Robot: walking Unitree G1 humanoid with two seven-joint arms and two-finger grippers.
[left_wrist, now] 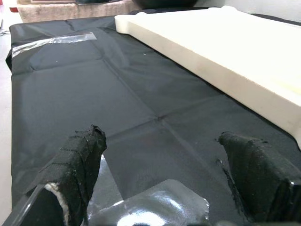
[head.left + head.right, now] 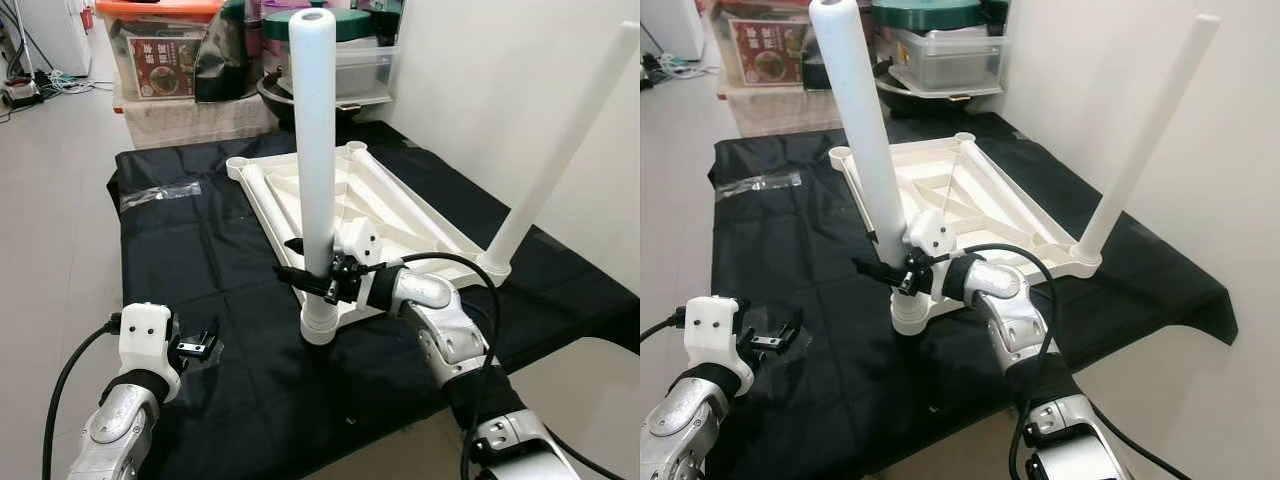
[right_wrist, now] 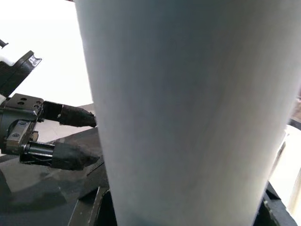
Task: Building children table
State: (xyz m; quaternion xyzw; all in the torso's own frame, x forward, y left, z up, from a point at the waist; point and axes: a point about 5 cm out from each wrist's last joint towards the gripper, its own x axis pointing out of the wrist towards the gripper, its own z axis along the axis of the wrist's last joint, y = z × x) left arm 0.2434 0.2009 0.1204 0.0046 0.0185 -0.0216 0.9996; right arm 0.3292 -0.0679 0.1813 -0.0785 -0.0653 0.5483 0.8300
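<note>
Two white legs (image 2: 316,170) stand upright, long axes vertical, on one upturned tabletop (image 2: 390,215) lying on black sheeting (image 2: 200,260). The right pincer (image 2: 305,275) clasps the nearer leg low down. The left pincer (image 2: 200,346) hovers wide beside it.

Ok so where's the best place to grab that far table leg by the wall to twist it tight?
Grip the far leg low on its round shaft, just above its corner socket, coming from the open front side, since the wall is close behind it. It stands upright, so align the fingers across the shaft.
</note>
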